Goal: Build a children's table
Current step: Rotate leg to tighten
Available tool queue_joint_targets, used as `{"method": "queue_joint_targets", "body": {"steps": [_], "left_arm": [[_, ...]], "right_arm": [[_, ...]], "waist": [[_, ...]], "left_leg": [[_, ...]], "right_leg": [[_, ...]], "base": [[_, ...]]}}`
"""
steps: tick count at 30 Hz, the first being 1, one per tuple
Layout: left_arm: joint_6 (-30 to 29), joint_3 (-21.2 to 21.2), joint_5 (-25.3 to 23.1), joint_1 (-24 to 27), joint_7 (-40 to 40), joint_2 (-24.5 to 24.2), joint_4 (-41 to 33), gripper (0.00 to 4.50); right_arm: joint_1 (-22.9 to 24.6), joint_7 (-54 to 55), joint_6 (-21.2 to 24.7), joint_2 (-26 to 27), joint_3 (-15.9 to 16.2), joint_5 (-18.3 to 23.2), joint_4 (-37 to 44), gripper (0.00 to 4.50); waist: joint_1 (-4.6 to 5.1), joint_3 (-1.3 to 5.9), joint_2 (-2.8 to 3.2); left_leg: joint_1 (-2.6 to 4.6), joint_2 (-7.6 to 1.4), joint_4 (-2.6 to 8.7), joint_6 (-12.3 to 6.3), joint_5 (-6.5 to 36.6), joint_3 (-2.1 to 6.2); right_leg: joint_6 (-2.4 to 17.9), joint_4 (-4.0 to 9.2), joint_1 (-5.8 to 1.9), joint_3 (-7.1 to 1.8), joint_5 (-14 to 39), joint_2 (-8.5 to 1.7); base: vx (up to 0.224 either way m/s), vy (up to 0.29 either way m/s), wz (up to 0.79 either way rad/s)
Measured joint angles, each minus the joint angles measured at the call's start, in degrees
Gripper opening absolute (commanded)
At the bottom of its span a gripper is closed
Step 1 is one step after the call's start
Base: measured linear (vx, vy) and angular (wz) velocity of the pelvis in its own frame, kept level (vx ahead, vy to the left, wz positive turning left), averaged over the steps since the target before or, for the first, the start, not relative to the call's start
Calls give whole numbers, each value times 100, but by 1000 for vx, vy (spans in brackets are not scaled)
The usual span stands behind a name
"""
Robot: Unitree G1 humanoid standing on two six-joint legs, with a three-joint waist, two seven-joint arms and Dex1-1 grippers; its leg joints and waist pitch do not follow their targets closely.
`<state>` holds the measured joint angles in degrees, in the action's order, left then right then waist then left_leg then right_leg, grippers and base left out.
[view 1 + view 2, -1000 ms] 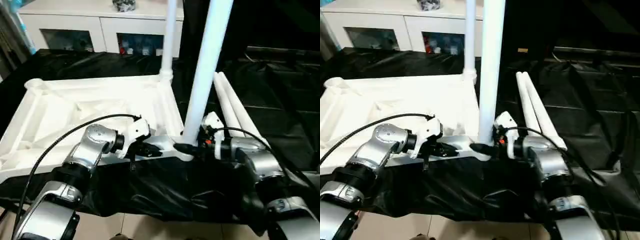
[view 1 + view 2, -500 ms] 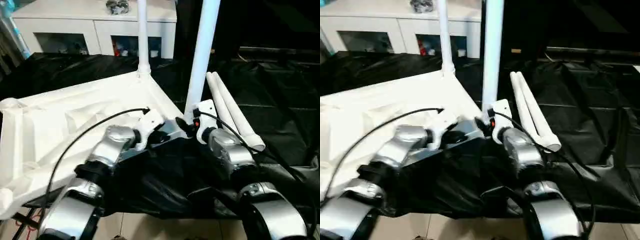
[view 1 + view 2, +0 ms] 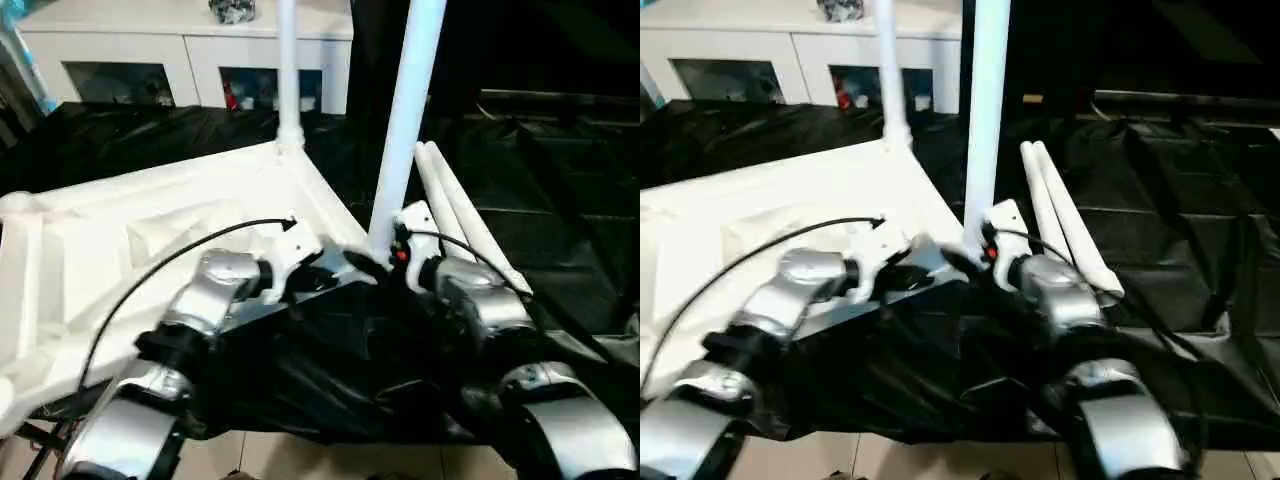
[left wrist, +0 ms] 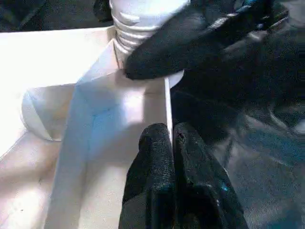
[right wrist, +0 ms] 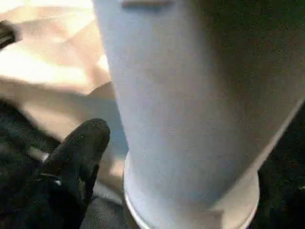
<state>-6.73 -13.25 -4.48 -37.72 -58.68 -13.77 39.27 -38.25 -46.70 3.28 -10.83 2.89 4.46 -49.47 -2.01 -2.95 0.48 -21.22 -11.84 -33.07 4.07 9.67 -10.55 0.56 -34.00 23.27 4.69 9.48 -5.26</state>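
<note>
Pretty cramped at my near corner: the upright leg sits right between my right gripper and my left gripper, which is pinched on the tabletop rim. Just right of that, two loose legs lie on the black sheet, blocking a sweep there. Another standing leg guards the far corner. The sheet further right lies open.

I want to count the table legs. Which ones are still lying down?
The two loose legs lying side by side on the black cloth, right of the tabletop. The near leg and far leg stand upright in corner sockets.
</note>
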Motion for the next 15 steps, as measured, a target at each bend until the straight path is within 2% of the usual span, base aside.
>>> {"method": "queue_joint_targets", "body": {"steps": [6, 9, 11, 12, 15], "left_arm": [[194, -24, 110, 92, -764, -334, -33, 0], [255, -64, 123, 92, -951, -392, -32, 0], [291, -87, 140, 91, -1040, -413, -32, 0], [311, -105, 158, 91, -1088, -429, -32, 0], [325, -120, 208, 91, -1208, -454, -31, 0]], "right_arm": [[305, -1092, 118, -374, 251, 72, 502, 446], [434, -1427, 186, -486, 324, 147, 739, 413], [481, -1545, 256, -517, 337, 194, 854, 410], [486, -1630, 294, -553, 349, 214, 891, 387], [539, -1748, 423, -574, 358, 266, 1024, 373]], "waist": [[-59, -1, 0], [-79, -1, 0], [-96, -2, 0], [-110, -3, -3], [-139, -4, -3]], "left_leg": [[1, -1, -11, 0, 0, -2], [2, -1, -11, 0, 0, -4], [2, -1, -10, 1, 0, -4], [2, -2, -10, 1, -1, -4], [0, -2, -10, 0, 0, -5]], "right_leg": [[1, -3, -4, -3, -1, -1], [2, -4, -5, -6, -1, -1], [2, -5, -4, -6, -1, -1], [2, -5, -4, -5, -1, -1], [1, -4, -4, -5, -1, -1]], "base": [[0, 0, 0], [0, 0, 0], [0, 0, 0], [0, 0, 0], [0, 0, 0]]}}
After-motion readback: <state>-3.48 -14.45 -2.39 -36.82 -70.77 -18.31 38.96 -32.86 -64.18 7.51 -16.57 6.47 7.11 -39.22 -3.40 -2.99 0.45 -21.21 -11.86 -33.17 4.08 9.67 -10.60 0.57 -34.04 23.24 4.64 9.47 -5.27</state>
